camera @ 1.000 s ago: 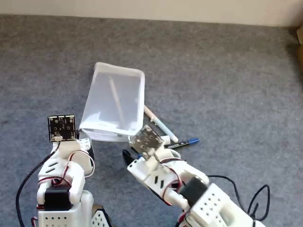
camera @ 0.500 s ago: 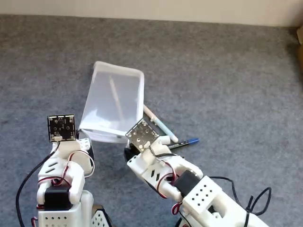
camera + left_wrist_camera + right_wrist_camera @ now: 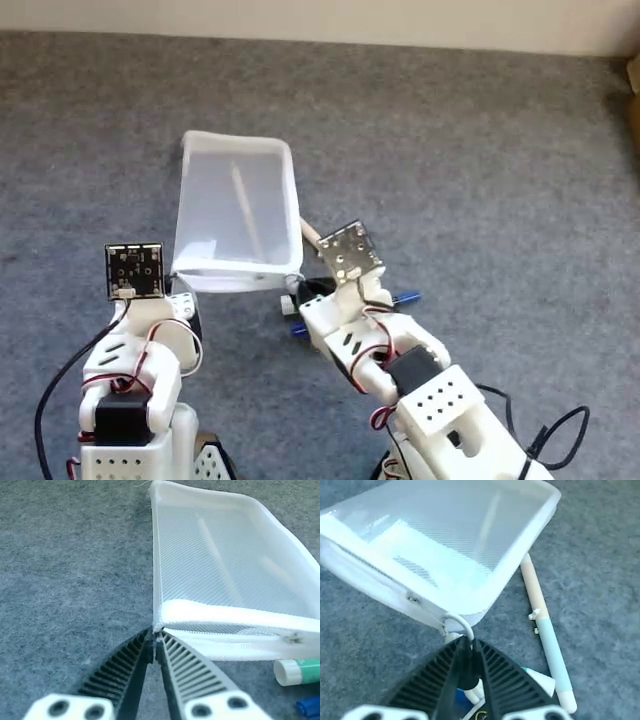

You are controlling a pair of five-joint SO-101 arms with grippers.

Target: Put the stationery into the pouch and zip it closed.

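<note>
- The translucent white mesh pouch [image 3: 235,195] lies on the grey carpet [image 3: 480,150], left of centre in the high view. Its long axis runs up the frame and its mouth lies along the lower edge. A thin pale stick [image 3: 245,205] is already inside.
- The left claw [image 3: 154,639] pinches the mouth's lower-left corner, jaws together on the fabric.
- The right claw [image 3: 468,645] is closed narrow on the white cord zip pull [image 3: 461,622] at the lower-right corner.
- So the mouth edge spans from claw to claw. I judge the zip would run from the right claw leftward toward the left one.
- A cream and pale blue pen [image 3: 546,635], a blue pen [image 3: 405,298] and a white stick with a green band [image 3: 297,671] lie outside. They sit just right of that corner (nearest the right arm), so closing looks premature.
</note>
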